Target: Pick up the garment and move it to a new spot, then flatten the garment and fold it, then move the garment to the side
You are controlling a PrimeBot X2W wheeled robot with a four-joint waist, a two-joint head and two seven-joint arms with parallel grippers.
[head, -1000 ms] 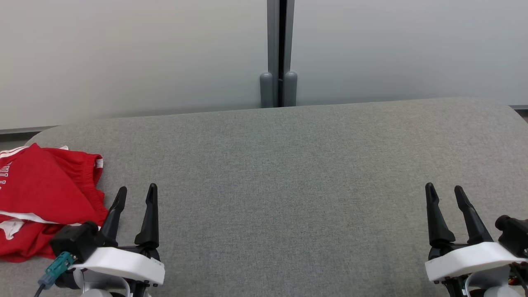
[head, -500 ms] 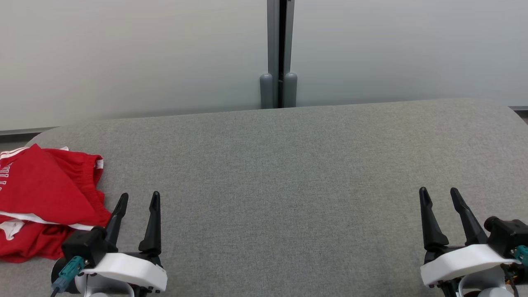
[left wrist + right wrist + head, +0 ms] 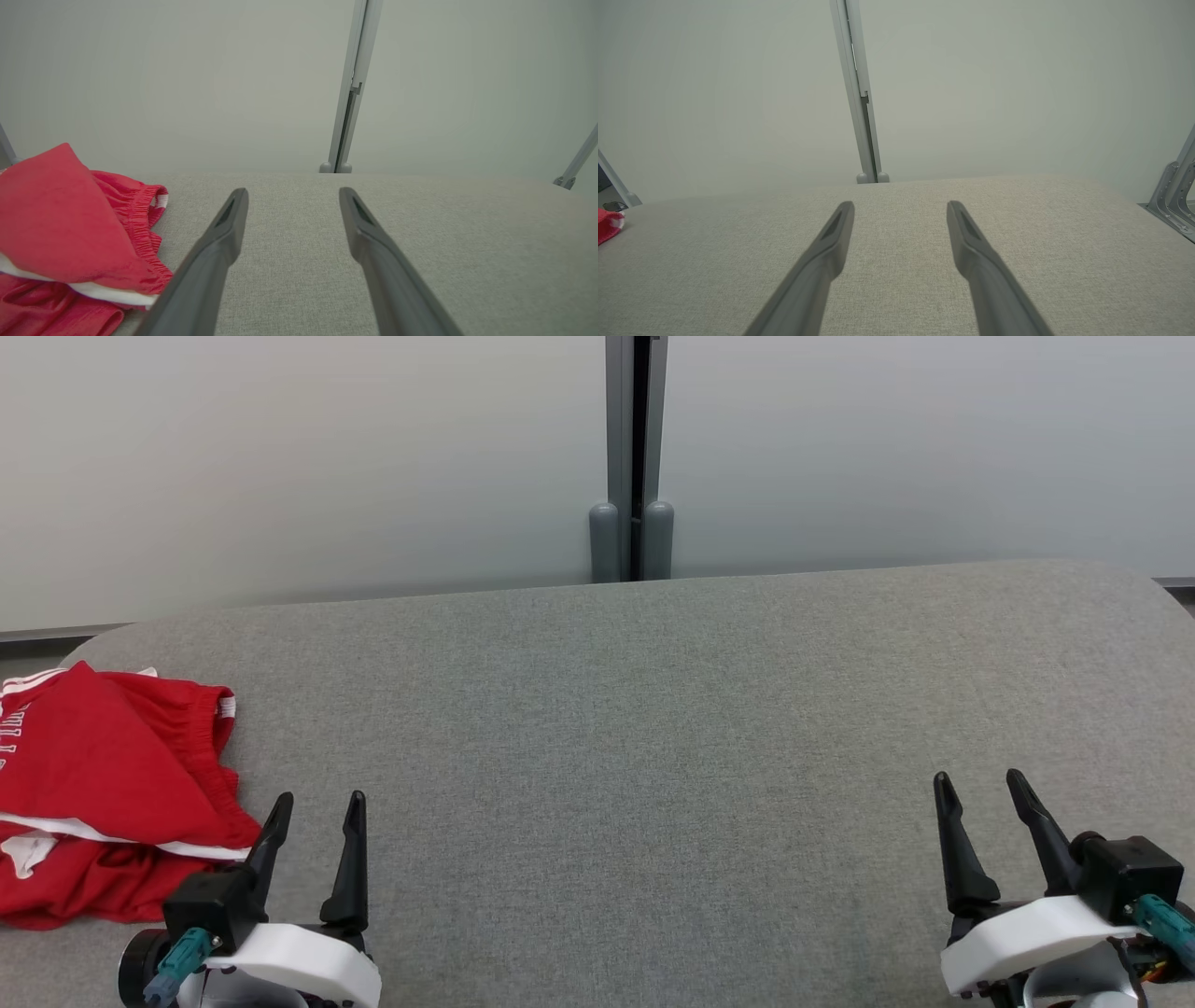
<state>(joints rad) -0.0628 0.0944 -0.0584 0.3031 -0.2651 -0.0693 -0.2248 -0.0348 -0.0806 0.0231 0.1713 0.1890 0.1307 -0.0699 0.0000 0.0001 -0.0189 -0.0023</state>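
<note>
One red garment (image 3: 103, 784) is lying bunched at the table's (image 3: 653, 709) 9 o'clock edge, its long axis unclear. The left gripper (image 3: 319, 798), the nearer one, is sitting just beside it at 7 o'clock, jaws gaping empty. The right gripper (image 3: 977, 777), likewise spread, is waiting well apart at 5 o'clock, with bare table lying between.

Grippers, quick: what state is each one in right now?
Left gripper: open, holding nothing, beside the red garment.
Right gripper: open, holding nothing, over the grey surface.
</note>
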